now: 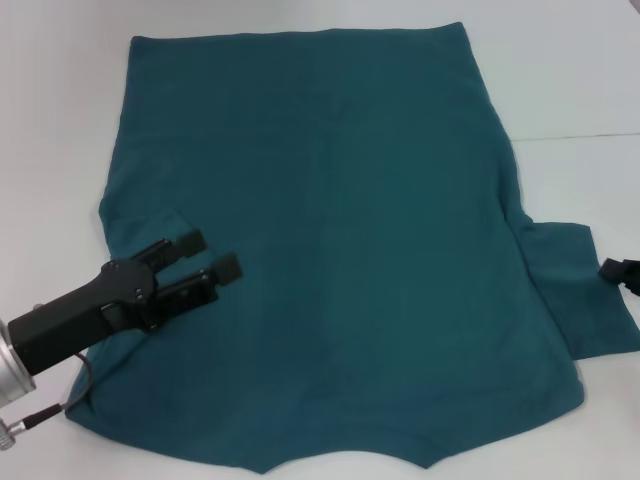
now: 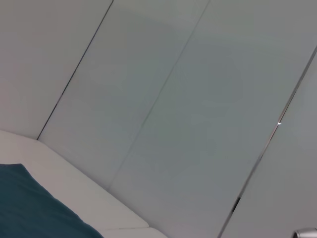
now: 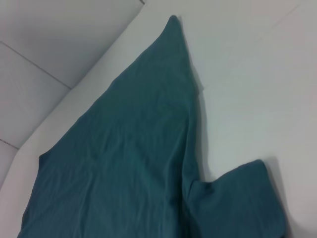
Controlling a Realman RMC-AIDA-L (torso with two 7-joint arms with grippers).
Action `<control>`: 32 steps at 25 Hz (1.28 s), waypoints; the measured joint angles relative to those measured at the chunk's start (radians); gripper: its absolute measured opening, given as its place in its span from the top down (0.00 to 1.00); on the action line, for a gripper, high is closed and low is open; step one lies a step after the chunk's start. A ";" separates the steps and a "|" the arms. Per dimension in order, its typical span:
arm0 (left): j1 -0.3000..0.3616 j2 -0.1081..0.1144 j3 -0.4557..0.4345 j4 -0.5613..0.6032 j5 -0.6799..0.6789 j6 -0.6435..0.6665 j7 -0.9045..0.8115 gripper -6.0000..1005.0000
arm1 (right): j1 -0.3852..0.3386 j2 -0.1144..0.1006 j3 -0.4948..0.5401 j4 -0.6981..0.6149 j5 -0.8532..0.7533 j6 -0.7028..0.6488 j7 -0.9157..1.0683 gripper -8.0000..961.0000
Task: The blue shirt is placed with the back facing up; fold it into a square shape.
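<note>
You see only a sliver of the right gripper (image 1: 622, 272), cut off at the head view's edge. The left gripper (image 1: 213, 254) hides the blue shirt (image 1: 340, 250)'s left sleeve.

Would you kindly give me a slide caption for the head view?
Blue shirt spread flat on a white table; open left pincer over its left sleeve, right pincer at the right sleeve's edge.
</note>
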 joint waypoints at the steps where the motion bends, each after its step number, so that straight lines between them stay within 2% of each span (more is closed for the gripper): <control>1: 0.000 0.000 -0.001 0.000 0.000 0.000 0.000 0.05 | -0.002 -0.002 0.001 0.000 0.003 -0.002 0.000 0.75; 4: -0.001 0.000 -0.004 0.000 0.000 0.000 0.000 0.05 | -0.005 -0.007 0.007 0.004 0.008 -0.003 -0.001 0.86; 6: -0.002 0.000 -0.006 0.000 0.000 0.000 0.000 0.05 | -0.006 -0.008 0.012 0.006 0.009 -0.002 -0.005 0.99; 17: 0.000 0.000 -0.009 -0.002 0.000 0.000 -0.002 0.05 | -0.003 -0.013 0.002 0.007 0.002 0.005 -0.024 0.93; 32: -0.002 0.000 -0.009 -0.002 0.000 0.001 -0.011 0.05 | -0.004 -0.015 -0.006 0.007 -0.002 0.027 -0.026 0.27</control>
